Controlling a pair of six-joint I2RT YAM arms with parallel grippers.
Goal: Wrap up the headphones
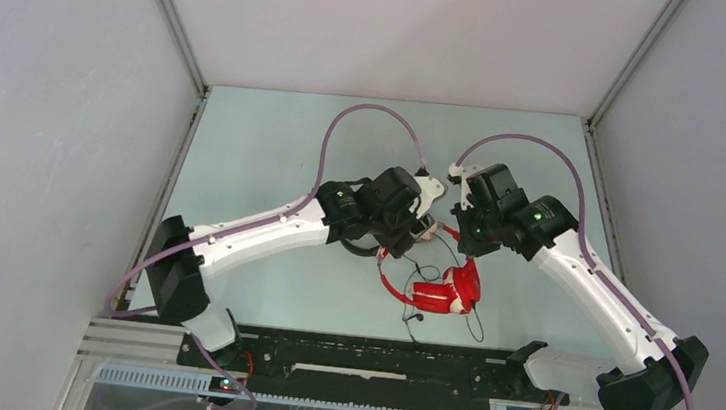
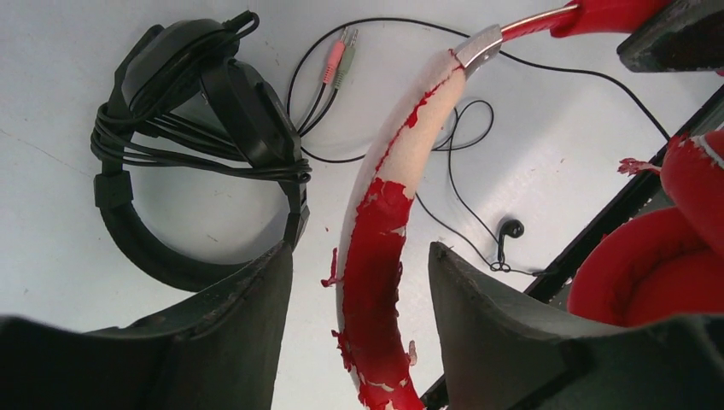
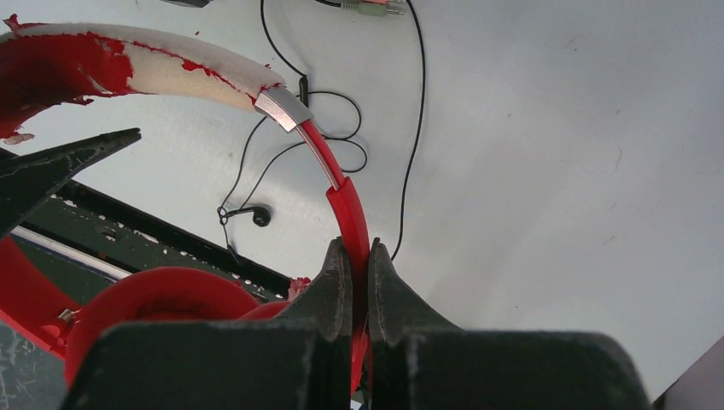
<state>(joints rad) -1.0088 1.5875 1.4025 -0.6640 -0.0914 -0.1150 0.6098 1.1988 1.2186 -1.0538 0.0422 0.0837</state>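
Observation:
The red headphones (image 1: 443, 291) hang above the table centre, earcups low. My right gripper (image 3: 359, 256) is shut on the thin red arm of the headband (image 3: 346, 201), just below its silver joint. My left gripper (image 2: 359, 273) is open. Its jaws stand on either side of the peeling red headband padding (image 2: 376, 256) without touching it. A red earcup (image 2: 657, 265) shows at the right of the left wrist view. The thin dark cable (image 3: 418, 120) lies loose on the table, with an earbud.
Black headphones (image 2: 205, 111) with their cable wound round them lie on the table left of the red headband. The black rail (image 1: 374, 362) runs along the near edge. Grey walls close in the table on both sides and at the back.

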